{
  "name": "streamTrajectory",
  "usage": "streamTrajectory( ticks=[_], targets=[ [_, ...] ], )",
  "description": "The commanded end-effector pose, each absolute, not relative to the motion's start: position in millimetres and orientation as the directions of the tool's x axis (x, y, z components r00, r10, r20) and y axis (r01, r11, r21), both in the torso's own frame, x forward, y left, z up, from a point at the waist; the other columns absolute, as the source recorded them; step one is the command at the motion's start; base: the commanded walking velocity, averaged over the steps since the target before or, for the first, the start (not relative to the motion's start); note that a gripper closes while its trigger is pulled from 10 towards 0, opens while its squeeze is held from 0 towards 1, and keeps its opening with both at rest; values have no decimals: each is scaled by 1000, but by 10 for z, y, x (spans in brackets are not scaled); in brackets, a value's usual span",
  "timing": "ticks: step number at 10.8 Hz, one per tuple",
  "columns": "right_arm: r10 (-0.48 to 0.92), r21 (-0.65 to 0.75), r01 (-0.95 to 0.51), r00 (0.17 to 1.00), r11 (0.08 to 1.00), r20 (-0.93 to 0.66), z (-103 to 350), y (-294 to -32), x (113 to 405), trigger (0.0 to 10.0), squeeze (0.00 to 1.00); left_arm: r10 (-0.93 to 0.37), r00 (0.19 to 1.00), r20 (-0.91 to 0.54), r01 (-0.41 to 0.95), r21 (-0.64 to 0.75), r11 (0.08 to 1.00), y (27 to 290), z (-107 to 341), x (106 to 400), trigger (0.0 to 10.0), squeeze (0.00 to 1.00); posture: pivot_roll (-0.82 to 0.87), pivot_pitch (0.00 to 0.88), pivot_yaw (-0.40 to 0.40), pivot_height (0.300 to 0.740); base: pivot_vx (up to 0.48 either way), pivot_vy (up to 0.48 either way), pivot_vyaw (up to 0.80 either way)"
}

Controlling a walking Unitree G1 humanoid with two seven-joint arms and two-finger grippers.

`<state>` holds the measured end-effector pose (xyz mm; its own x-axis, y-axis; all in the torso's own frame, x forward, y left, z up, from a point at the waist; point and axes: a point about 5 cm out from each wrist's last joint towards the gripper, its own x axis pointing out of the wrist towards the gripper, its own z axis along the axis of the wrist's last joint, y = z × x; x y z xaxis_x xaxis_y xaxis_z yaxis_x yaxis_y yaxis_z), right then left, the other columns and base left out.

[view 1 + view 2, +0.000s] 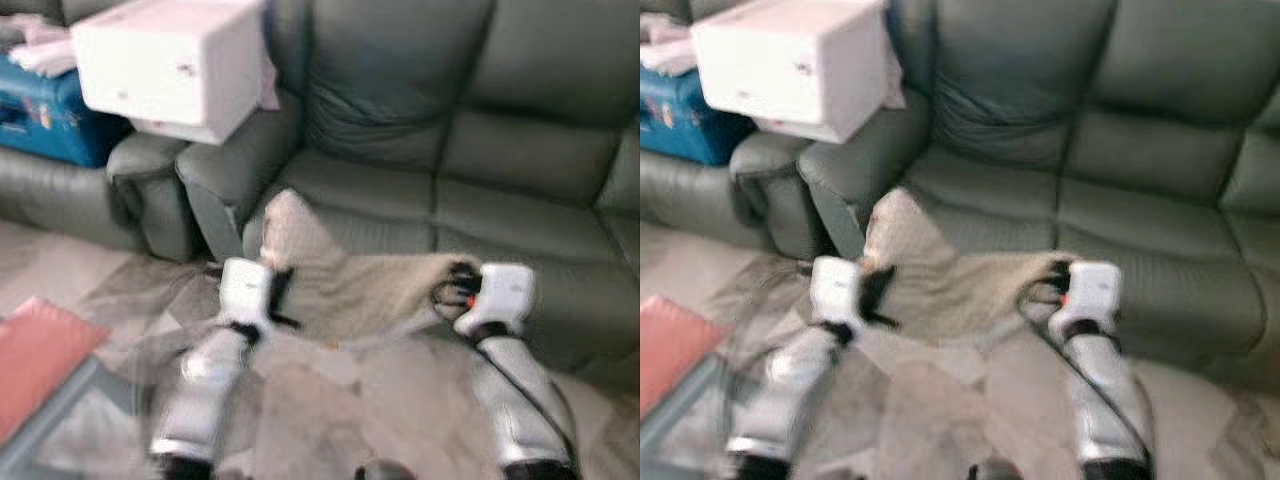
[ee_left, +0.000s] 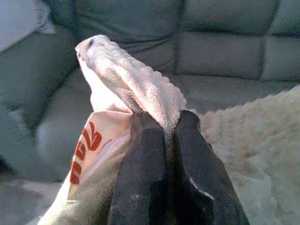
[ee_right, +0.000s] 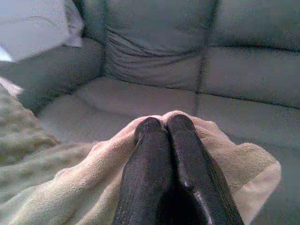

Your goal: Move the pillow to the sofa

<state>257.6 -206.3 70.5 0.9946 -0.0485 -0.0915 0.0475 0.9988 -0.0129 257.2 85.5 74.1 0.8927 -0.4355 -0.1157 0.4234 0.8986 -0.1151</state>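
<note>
Nearest the camera, two silver arms reach forward over the marbled floor [image 1: 330, 400], a red mat [image 1: 40, 360] lying at the far left. The left gripper [image 2: 169, 123] has its jaws pressed together on a fold of the pillow [image 1: 350, 285], a limp beige fleecy thing with a white label printed in red near the pinch; the corner above the fingers [image 2: 145, 178] stands up in a peak. The right gripper [image 3: 163, 123] likewise has its jaws closed tight, pinching the opposite edge of the pillow, whose cloth bulges around the fingertips. Held between the two grippers, the pillow hangs stretched and sagging above the floor, just in front of the seat edge of the sofa [image 1: 480, 190], its raised left corner overlapping the seat cushion in the head views. Beyond is the grey-green leather sofa with its back cushions. On its left armrest sits a white box [image 1: 170, 65], and further left a blue case [image 1: 45, 115] rests on another seat.
</note>
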Motion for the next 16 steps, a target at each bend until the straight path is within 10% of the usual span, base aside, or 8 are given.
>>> streamTrajectory(
  ticks=[1, 16],
  targets=[
    [-26, -6, 26, 998, 1000, -56, 780, -1993, 2625, 10000, 0, -446, 891, -88, 437, -101, 894, 874, 811, 2598, 10000, 0, -43, 0, -13, 740, 0, -281, 0],
    [-10, 7, 10, 998, 1000, -61, 756, -1898, 2649, 10000, 0, -442, 891, -100, 429, -128, 894, 870, 802, 2605, 10000, 0, -39, 0, -4, 740, 0, -264, 0]
  ],
)
